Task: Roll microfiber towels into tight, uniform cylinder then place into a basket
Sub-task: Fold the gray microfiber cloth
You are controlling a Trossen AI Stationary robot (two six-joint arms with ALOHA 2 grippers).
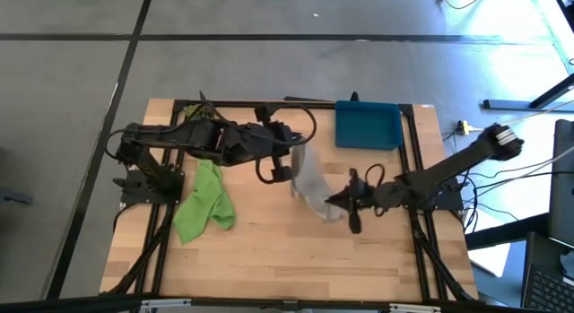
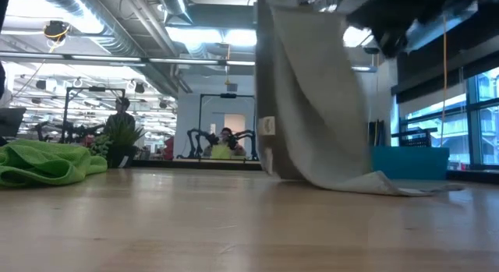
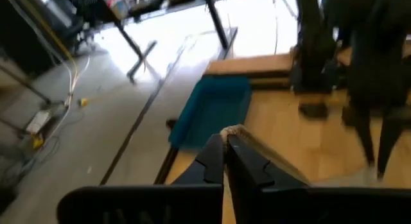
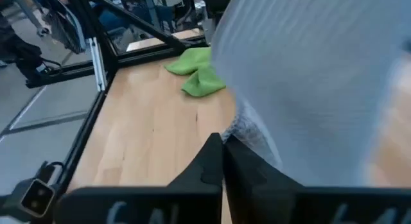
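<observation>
Both dark arms had the light grey microfiber towel up off the wooden table, and it looked to me like the spreading step, before any rolling had begun. The left gripper pinched one upper corner of the cloth between clenched fingers, raised above the table's middle; in its own wrist view the two fingers met on a thin edge of fabric. The right gripper was lower and over the table's right half, its fingers likewise closed on the opposite edge. From table height the towel hung like a curtain, its small white tag showing, with its bottom edge dragging on the wood.

The bright lime green microfiber towel lay crumpled on the table near the left arm's base, untouched. The shallow dark-blue plastic basket sat at the far edge, with nothing in it that I could see.

I judged the next move needed both grippers to draw the cloth taut and lay it flat, without folds, so it could be rolled evenly.
</observation>
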